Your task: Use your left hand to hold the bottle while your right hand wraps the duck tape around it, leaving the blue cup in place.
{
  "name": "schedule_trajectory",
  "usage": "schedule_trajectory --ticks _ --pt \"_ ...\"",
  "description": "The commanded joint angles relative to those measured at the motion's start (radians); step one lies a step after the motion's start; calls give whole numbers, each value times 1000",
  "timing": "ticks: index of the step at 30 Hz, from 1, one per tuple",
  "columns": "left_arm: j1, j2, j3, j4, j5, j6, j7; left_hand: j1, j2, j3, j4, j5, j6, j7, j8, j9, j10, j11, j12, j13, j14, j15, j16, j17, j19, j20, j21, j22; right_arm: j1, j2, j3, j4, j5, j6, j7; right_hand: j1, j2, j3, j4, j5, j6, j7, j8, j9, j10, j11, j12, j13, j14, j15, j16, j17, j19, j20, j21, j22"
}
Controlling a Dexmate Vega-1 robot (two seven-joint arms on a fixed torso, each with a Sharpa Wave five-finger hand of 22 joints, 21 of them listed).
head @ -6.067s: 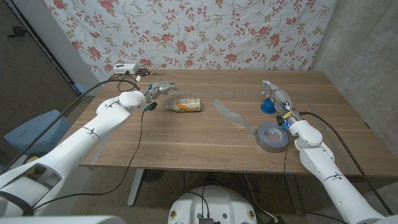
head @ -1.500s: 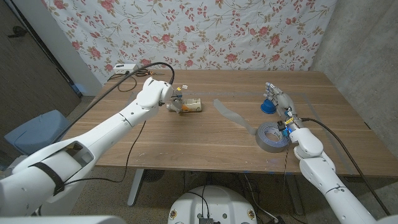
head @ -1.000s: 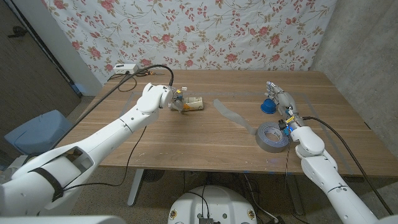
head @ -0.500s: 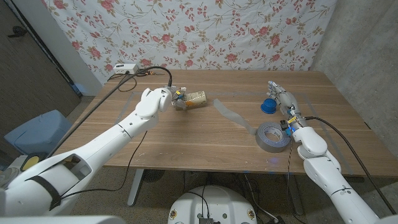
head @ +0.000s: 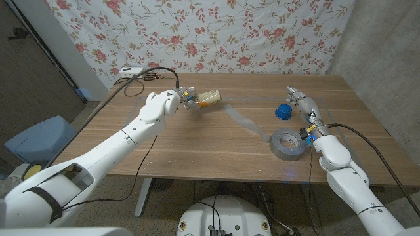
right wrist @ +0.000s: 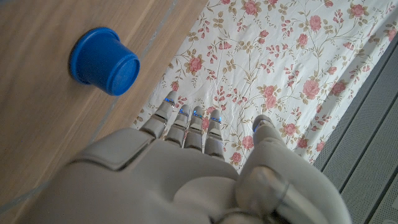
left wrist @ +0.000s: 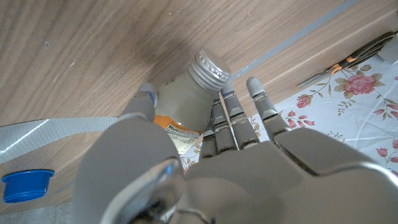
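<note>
Our left hand point(head: 186, 103) grips the bottle point(head: 207, 99), tilted above the tabletop point(head: 197, 141), metal cap point(left wrist: 208, 67) outward; a loose tape strip point(head: 244, 120) trails to the grey roll point(head: 287, 143); the blue cup point(head: 283, 111) sits beside our right hand point(head: 303, 105), fingers apart, holding nothing.

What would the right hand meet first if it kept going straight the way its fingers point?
Probably nothing on the table: the right hand points past the blue cup, which sits to its left, toward the floral cloth. Depth is unclear.

Makeshift lab: floral backdrop point(head: 197, 33), bare concrete wall point(head: 387, 59).
</note>
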Motion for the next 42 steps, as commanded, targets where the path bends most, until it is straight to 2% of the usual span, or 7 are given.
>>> schedule_trajectory --ticks 1,10,16,28,31,40,42 --pt "-41 16 20 -5 -39 -28 -9 161 153 281 276 -3 214 108 414 197 8 -16 33 13 -10 -1 -2 7 -5 0 11 5 -133 -33 55 -207 -128 -203 -72 12 1 5 -7 6 15 0 5 2 9 -3 4 1 8 4 3 2 9 4 -4 5" --pt "-49 24 21 -13 -58 -50 -9 161 152 283 276 -6 215 110 417 200 4 -15 44 26 -15 3 -3 15 -11 0 22 8 -193 -34 85 -322 -212 -368 -53 27 0 10 -16 6 15 1 3 3 5 -8 1 2 4 6 0 2 5 13 -10 6" --pt "-49 31 19 -20 -68 -58 -11 161 151 284 276 -6 215 111 417 200 3 -19 52 35 -19 6 -4 20 -14 1 29 9 -221 -36 91 -379 -278 -466 -32 32 -3 10 -19 5 13 0 2 3 2 0 0 2 2 8 -2 2 6 14 -13 6" --pt "-49 37 15 -20 -86 -79 2 162 151 285 274 -6 219 113 421 204 0 -18 68 52 -25 9 -4 35 -19 0 47 12 -249 -41 85 -475 -413 -658 28 41 -11 9 -23 3 3 5 -3 4 -6 -5 -3 3 -4 8 -5 3 5 19 -19 6" --pt "-50 36 14 -20 -93 -82 2 162 151 286 273 -7 222 112 420 199 1 -20 69 51 -27 10 -5 38 -20 -1 52 12 -255 -46 77 -505 -454 -730 50 43 -14 9 -24 3 0 7 -4 4 -6 -7 -3 3 -4 8 -5 3 5 20 -20 6" --pt "-60 28 22 -11 -94 -90 6 163 150 286 272 -8 223 111 421 198 -1 -19 73 51 -29 11 -5 45 -24 1 64 13 -267 -63 67 -548 -526 -825 121 48 -19 8 -26 2 -2 9 -4 4 -9 -5 -4 3 -5 8 -6 3 4 26 -23 6" --pt "-62 26 25 -9 -92 -93 8 163 150 286 272 -8 223 112 421 199 0 -20 73 50 -29 11 -6 46 -26 1 66 13 -265 -72 53 -566 -558 -870 134 50 -22 8 -27 1 -2 9 -4 5 -10 -4 -4 4 -5 9 -6 3 6 28 -24 6"
